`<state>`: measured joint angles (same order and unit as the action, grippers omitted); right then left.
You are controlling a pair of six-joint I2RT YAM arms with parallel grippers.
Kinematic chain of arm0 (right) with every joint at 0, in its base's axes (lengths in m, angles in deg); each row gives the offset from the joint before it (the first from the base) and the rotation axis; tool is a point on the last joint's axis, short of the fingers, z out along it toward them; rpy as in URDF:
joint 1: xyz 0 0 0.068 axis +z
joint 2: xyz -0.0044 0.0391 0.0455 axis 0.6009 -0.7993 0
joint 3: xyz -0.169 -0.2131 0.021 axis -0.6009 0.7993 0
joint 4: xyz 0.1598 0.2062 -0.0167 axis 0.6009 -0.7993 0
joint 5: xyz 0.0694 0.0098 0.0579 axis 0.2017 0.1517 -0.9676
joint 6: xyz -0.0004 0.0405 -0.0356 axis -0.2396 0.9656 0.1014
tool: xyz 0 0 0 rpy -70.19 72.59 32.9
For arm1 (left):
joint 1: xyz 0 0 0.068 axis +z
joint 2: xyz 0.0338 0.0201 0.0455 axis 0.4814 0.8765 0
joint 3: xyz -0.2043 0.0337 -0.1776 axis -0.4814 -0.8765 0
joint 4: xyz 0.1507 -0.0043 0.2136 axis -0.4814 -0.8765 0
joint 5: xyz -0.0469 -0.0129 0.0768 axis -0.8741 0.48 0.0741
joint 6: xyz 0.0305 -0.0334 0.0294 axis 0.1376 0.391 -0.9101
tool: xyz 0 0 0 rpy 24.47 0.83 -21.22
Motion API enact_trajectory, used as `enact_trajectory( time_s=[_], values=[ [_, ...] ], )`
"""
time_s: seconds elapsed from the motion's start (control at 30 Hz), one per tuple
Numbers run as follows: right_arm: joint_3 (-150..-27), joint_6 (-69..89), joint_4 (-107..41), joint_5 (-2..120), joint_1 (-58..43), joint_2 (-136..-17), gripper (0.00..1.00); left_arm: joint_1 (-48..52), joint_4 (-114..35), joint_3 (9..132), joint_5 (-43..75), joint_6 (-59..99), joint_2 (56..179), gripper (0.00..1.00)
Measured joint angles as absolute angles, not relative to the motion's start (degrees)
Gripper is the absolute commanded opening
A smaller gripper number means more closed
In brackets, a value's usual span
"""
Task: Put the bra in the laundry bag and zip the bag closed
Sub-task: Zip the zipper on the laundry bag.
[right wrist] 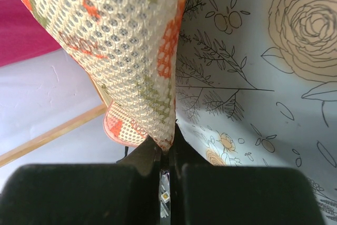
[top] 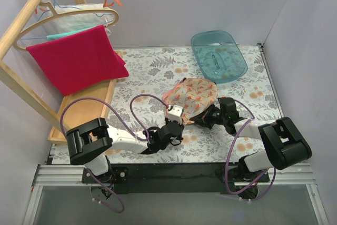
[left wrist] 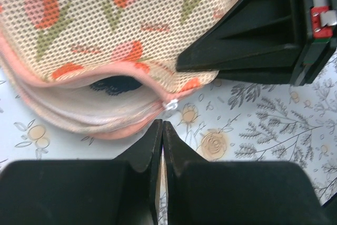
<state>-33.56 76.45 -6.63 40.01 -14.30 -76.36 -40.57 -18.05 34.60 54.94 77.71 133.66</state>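
Note:
The laundry bag lies on the floral table and is partly open along its pink zipper edge. In the left wrist view the bag gapes, and a patch of the dark navy bra shows inside the opening. The silver zipper pull sits just beyond my left gripper, whose jaws are shut with nothing visibly between them. My right gripper is shut on the bag's mesh edge and lifts it. In the top view the left gripper and the right gripper are at the bag's near edge.
A translucent teal tub stands at the back right. A red towel hangs on a wooden rack at the left, over a wooden base board. Walls close in both sides.

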Motion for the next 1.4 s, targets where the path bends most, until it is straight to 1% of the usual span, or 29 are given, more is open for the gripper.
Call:
enact_trajectory(
  time_s=[0.3, 0.33, 0.37, 0.4, 0.43, 0.57, 0.8, 0.9, 0.97, 1.0, 1.03, 1.1, 1.13, 1.17, 1.4],
  values=[
    [-33.6, 75.8, -6.8, 39.9, -14.8, -76.4, 0.01, -40.6, -20.6, 29.2, 56.0, 77.7, 128.3, 0.00],
    [-33.6, 75.8, -6.8, 39.9, -14.8, -76.4, 0.01, -40.5, -20.7, 29.1, 56.0, 77.7, 128.3, 0.04],
    [-33.6, 75.7, -6.8, 39.9, -14.8, -76.4, 0.01, -40.5, -20.7, 29.0, 55.9, 77.7, 128.3, 0.24],
    [-33.6, 75.7, -6.9, 39.9, -14.8, -76.4, 0.01, -40.6, -20.7, 29.0, 55.6, 77.7, 128.3, 0.32],
    [-33.6, 75.7, -6.9, 39.9, -14.8, -76.4, 0.01, -40.5, -20.4, 29.0, 55.0, 77.5, 128.3, 0.34],
    [-33.6, 75.7, -7.0, 39.6, -14.8, -76.3, 0.01, -40.5, -19.2, 29.9, 52.5, 78.2, 129.5, 0.37],
    [-33.6, 75.7, -7.8, 39.4, -14.8, -75.3, 0.01, -40.5, -17.2, 34.9, 50.3, 80.1, 136.2, 0.38],
    [-33.6, 75.8, -8.0, 39.3, -14.8, -75.2, 0.01, -40.5, -16.0, 35.8, 50.3, 80.8, 138.0, 0.36],
    [-33.6, 75.9, -8.1, 39.3, -14.8, -75.1, 0.01, -40.5, -15.6, 36.7, 50.3, 81.1, 139.1, 0.33],
    [-33.6, 75.9, -8.1, 39.3, -14.7, -74.9, 0.01, -40.5, -15.4, 37.3, 50.5, 81.2, 139.6, 0.30],
    [-33.6, 75.9, -8.1, 39.3, -14.7, -74.8, 0.01, -40.5, -15.2, 37.8, 50.7, 81.2, 140.2, 0.22],
    [-33.6, 75.9, -8.1, 39.3, -14.7, -74.7, 0.01, -40.3, -14.8, 38.5, 51.0, 81.5, 140.7, 0.12],
    [-33.6, 75.9, -8.2, 39.3, -14.7, -74.6, 0.01, -40.3, -14.3, 38.5, 51.1, 81.3, 140.9, 0.02],
    [-33.6, 75.9, -8.2, 39.3, -14.7, -74.4, 0.01, -40.1, -14.0, 38.5, 51.2, 81.1, 140.9, 0.00],
    [-33.6, 75.9, -8.3, 39.3, -14.7, -73.7, 0.01, -39.4, -12.8, 38.6, 51.7, 80.6, 140.9, 0.00]
  ],
)
